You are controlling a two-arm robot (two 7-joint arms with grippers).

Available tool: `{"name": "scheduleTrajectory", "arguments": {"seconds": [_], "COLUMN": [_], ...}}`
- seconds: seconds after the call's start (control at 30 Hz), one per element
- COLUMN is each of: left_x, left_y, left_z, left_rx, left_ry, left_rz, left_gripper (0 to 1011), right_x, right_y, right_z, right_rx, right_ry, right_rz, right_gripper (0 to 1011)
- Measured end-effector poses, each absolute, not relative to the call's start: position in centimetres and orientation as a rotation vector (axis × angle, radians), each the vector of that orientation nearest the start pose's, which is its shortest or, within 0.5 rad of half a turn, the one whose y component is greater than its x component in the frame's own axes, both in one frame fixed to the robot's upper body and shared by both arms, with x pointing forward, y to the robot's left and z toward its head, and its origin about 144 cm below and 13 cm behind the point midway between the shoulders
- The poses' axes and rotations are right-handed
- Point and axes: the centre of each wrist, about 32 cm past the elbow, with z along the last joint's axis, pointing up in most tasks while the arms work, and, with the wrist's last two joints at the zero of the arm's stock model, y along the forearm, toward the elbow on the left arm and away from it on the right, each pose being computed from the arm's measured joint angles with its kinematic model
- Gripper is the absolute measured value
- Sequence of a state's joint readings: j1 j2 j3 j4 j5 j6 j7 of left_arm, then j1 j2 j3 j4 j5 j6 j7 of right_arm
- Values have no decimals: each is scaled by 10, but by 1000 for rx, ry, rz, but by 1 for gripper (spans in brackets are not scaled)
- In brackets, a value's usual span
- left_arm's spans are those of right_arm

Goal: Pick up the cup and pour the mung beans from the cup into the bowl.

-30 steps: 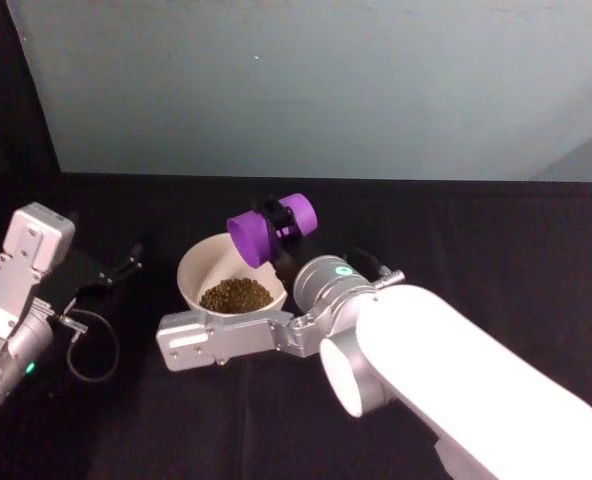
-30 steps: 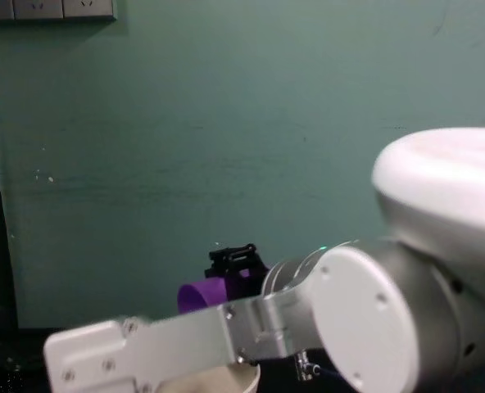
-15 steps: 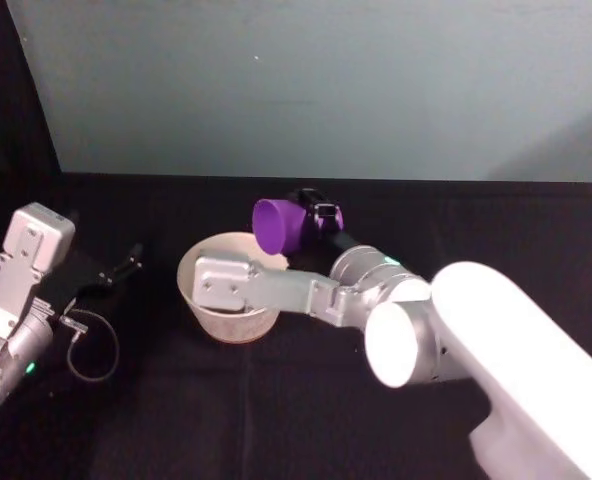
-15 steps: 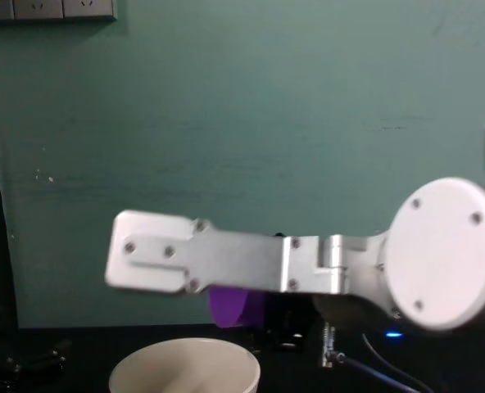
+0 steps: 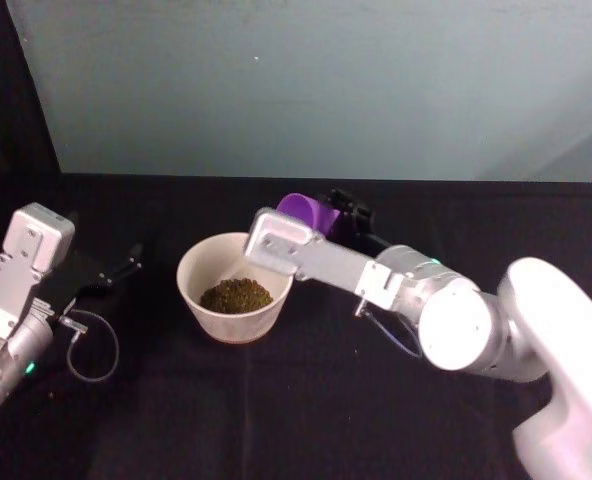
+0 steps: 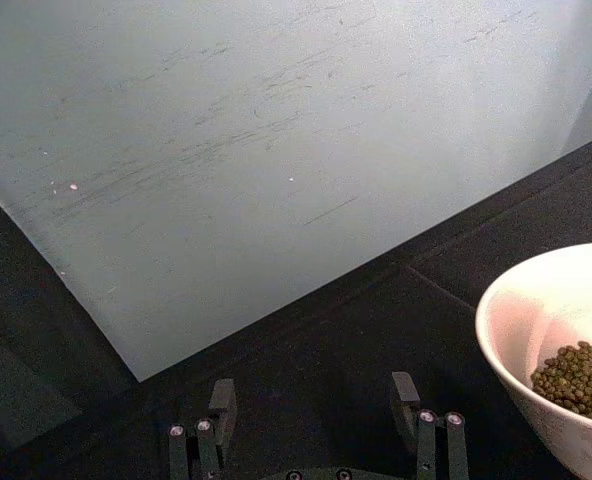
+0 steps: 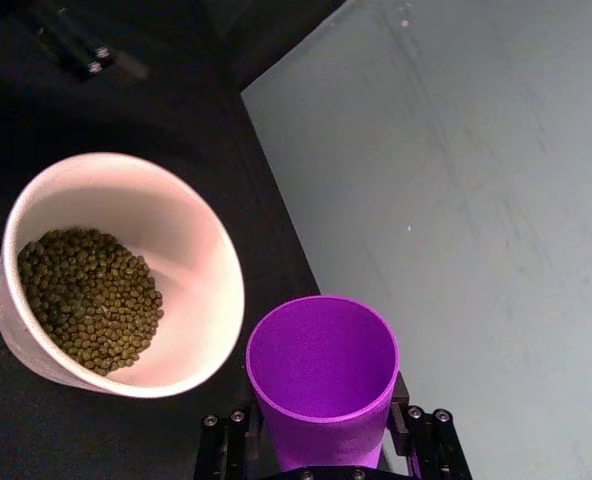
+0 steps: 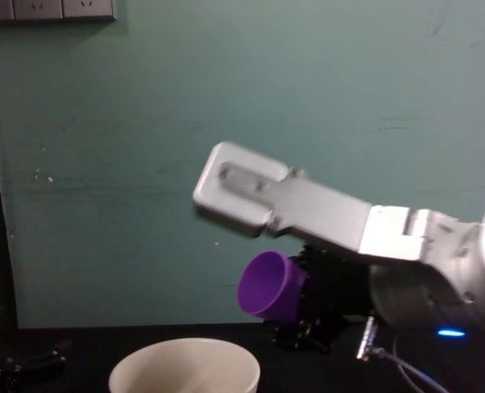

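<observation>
The purple cup [image 5: 309, 212] hangs tilted just behind the right side of the white bowl [image 5: 198, 265], its mouth turned toward the bowl. My right gripper [image 7: 323, 428] is shut on the cup [image 7: 323, 372], whose inside looks empty. Mung beans [image 5: 235, 295] lie heaped in the bowl [image 7: 212, 238]. In the chest view the cup [image 8: 266, 285] floats above and to the right of the bowl's rim [image 8: 185, 347]. My left gripper [image 6: 314, 400] rests open at the table's left, apart from the bowl [image 6: 506, 340].
A black cloth covers the table [image 5: 276, 420] in front of a teal wall. A thin cable loop [image 5: 91, 350] lies by my left arm [image 5: 21, 290]. My right forearm [image 5: 316, 258] crosses above the bowl's right side.
The cup has swung back from lying tipped over the bowl to a more upright tilt behind its right side. My right forearm moved up and right, uncovering the beans.
</observation>
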State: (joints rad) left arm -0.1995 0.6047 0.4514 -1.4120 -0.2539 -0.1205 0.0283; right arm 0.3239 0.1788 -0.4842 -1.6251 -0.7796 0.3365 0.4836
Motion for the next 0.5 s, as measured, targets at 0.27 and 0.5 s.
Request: {"name": "scheduleTrajectory", "arguments": {"seconds": [0.27,0.5], "left_x": [489,489], "left_y": [310,310], "left_z": [1140,1140], "left_rx": [304,304], "left_ry": [-285,-285], "left_rz": [1248,1248], "left_gripper": [1011,1011], "right_x": [503,500], "right_y": [-148,-164], "right_z": [1237,1227], "right_rx": [-721,-609], "right_ry": [-610,-479], "right_rz": [-892,-921], "right_gripper": [726,726]}}
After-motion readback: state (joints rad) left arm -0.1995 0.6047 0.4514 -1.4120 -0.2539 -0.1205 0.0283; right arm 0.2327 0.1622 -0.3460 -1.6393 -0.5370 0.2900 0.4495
